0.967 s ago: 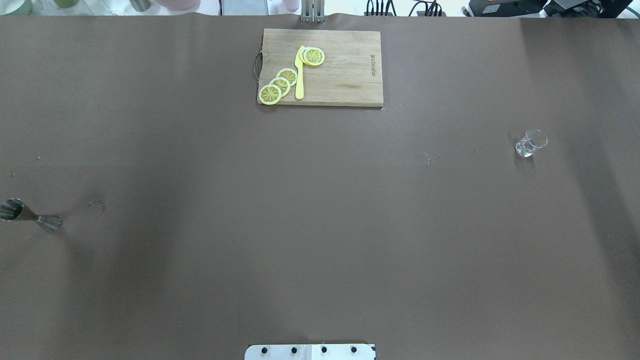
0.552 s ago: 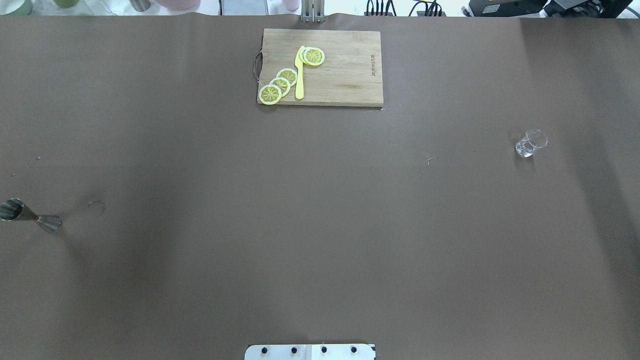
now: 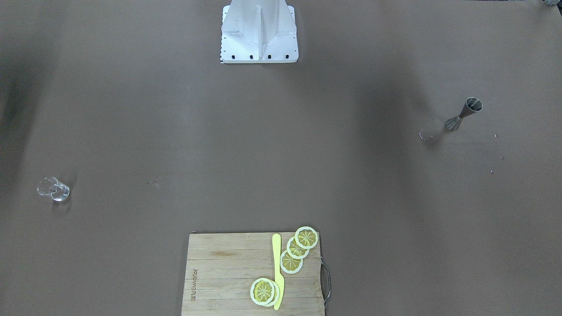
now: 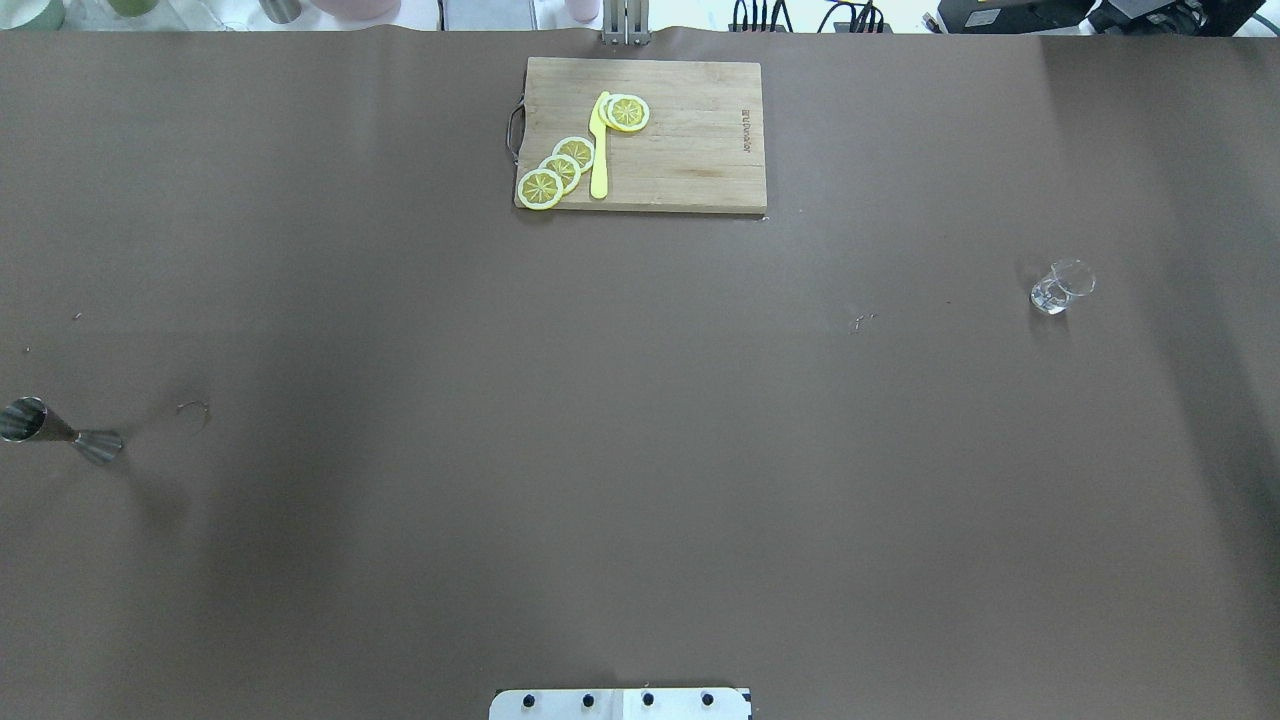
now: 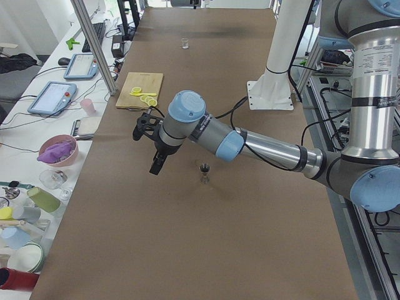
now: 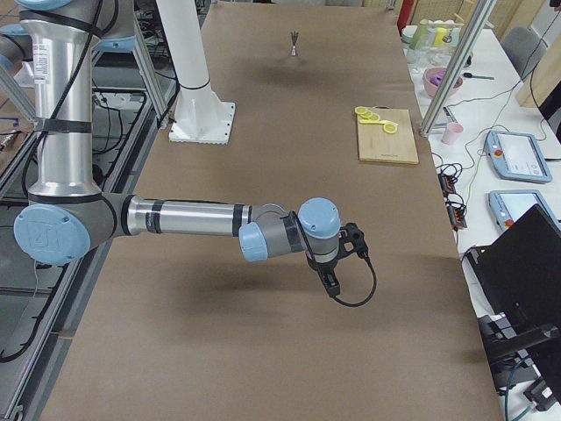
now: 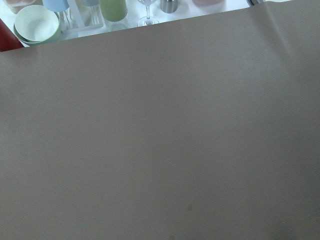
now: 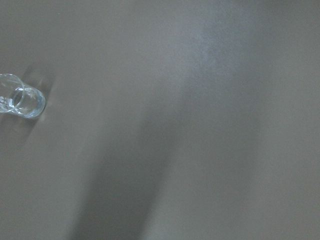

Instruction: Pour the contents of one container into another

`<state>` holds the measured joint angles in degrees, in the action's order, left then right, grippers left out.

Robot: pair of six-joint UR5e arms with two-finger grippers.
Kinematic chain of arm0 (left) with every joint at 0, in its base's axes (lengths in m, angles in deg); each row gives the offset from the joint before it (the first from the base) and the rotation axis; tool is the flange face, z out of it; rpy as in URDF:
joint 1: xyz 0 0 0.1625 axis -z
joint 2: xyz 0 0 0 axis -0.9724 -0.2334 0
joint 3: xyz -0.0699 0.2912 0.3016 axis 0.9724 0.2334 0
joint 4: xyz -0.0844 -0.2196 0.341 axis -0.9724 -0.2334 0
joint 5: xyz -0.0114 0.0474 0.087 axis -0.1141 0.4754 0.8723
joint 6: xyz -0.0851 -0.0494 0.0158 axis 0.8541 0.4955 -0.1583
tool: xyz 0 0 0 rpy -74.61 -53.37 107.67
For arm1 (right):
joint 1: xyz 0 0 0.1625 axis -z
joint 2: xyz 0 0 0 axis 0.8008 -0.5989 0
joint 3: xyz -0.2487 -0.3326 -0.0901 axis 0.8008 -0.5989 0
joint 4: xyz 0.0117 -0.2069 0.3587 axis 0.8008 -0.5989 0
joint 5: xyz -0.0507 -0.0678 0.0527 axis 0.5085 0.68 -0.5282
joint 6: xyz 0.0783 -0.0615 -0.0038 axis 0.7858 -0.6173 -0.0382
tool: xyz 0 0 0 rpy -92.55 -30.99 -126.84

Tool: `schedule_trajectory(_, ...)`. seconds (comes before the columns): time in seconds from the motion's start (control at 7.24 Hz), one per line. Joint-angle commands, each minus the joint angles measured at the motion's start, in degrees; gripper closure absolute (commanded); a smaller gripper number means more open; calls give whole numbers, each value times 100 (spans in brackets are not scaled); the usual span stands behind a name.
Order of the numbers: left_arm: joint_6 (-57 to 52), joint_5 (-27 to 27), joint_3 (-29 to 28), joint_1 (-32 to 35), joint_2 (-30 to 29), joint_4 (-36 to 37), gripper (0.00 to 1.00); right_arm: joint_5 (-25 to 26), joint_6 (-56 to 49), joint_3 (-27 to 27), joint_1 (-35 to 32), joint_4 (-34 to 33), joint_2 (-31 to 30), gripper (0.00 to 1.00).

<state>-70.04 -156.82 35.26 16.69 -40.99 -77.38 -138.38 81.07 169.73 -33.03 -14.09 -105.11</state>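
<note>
Brown paper-covered tabletop (image 4: 640, 450), long, with the arms' white base plate (image 3: 259, 44) at the middle of the robot-side edge.

Jigger (image 4: 60, 432): metal, hourglass-shaped, upright on its smaller cone, wide mouth up. It stands well in from the tabletop's left edge, about midway between the robot-side and far edges, and nothing touches it. Contents cannot be seen.

Glass cup (image 4: 1060, 287): small, clear, upright, toward the right edge and a little nearer the far edge than the jigger is. The two are well apart, with about half the tabletop between them. The right wrist view has the cup at its left border, standing alone.

Left gripper (image 5: 154, 170): hangs in the air, fingers pointing down, near the jigger but clear of it. It shows only in the left side view, so I cannot tell whether the fingers are apart or together.

Right gripper (image 6: 331, 286): hangs above the tabletop's right end, fingers down (again only a side view, so finger state cannot be told).

Cutting board (image 4: 690, 150): wooden, at the middle of the far edge, carrying lemon slices (image 4: 560, 170) and a yellow knife (image 4: 599, 150) lying among them.

Side bench (image 5: 37, 187): beyond the far edge, with bowls, cups and tablets.
</note>
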Motion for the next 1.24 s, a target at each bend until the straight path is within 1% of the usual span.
schedule_trajectory(0.0, 1184, 99, 700, -421, 486, -599, 3, -7, -66, -153, 273, 723, 6, 0)
schedule_trajectory(0.28, 1777, 799, 1159, -914, 839, -873, 3, 63, -119, -197, 502, 1496, -11, 0)
schedule_trajectory(0.41, 1997, 1194, 1318, -1168, 980, -1023, 3, 107, -128, -259, 772, 1656, 23, 0)
schedule_trajectory(0.55, 2182, 1590, 1485, -1423, 1181, -1233, 4, 151, -67, -181, 784, 1788, 58, 0)
schedule_trajectory(0.69, 2428, 2003, 1512, -1713, 1427, -1801, 4, 177, -84, -319, 862, 1824, 276, 0)
schedule_trajectory(0.83, 2717, 2407, 1513, -1994, 1647, -2311, 3, 160, -223, -312, 863, 1903, 374, 0)
schedule_trajectory(0.97, 2842, 2628, 1504, -2180, 1789, -2603, 3, 99, -164, -347, 881, 2200, 323, 1)
schedule_trajectory(1.1, 3017, 3118, 1495, -2495, 2042, -3276, 3, 116, -189, -538, 968, 2281, 331, 1)
